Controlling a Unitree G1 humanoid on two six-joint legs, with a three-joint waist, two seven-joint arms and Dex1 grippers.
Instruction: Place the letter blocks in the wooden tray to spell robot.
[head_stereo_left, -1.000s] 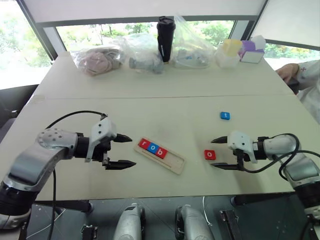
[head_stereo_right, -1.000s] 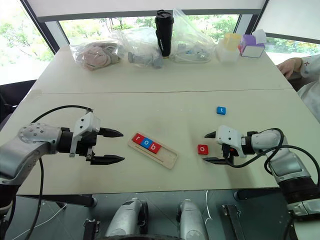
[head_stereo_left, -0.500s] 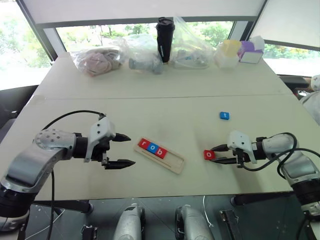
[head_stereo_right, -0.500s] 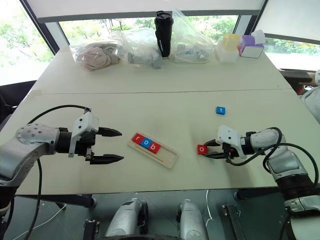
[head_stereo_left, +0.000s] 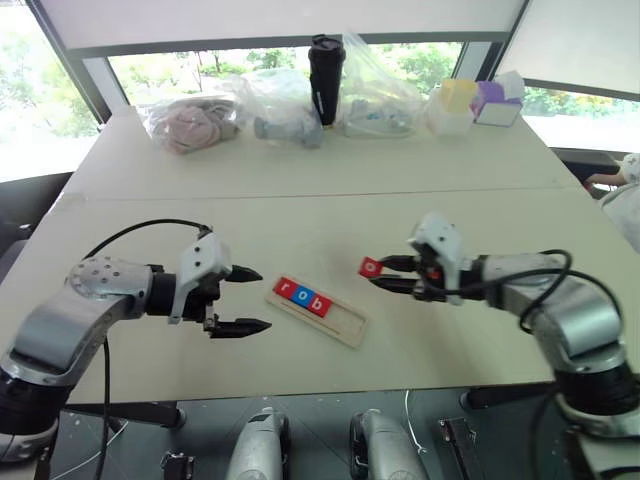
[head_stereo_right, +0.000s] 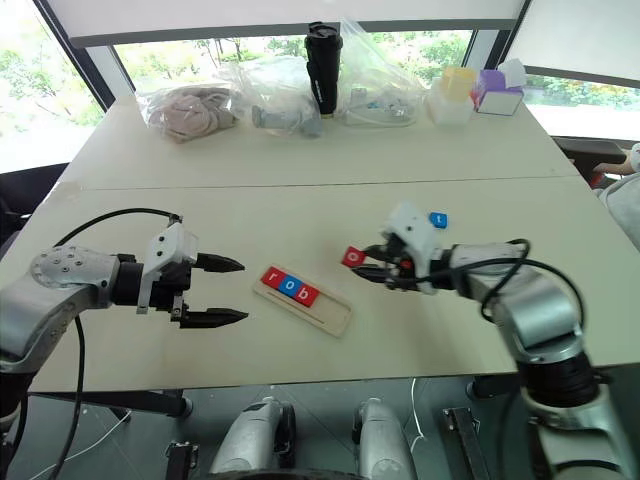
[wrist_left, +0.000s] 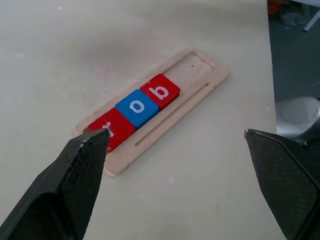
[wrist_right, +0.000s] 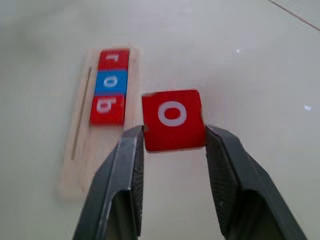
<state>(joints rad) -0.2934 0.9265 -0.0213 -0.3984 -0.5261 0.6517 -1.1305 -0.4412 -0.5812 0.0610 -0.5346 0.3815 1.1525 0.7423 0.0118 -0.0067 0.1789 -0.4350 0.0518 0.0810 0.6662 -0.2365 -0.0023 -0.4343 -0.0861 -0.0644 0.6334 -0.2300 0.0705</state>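
right gripper pinches the red o block above the table — left gripper gapes, holding nothing.

Right hand lifted red o trayward

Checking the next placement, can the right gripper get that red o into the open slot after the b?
Probably yes: the right gripper holds the red o above the table, and the wooden tray looks unblocked beyond the b.
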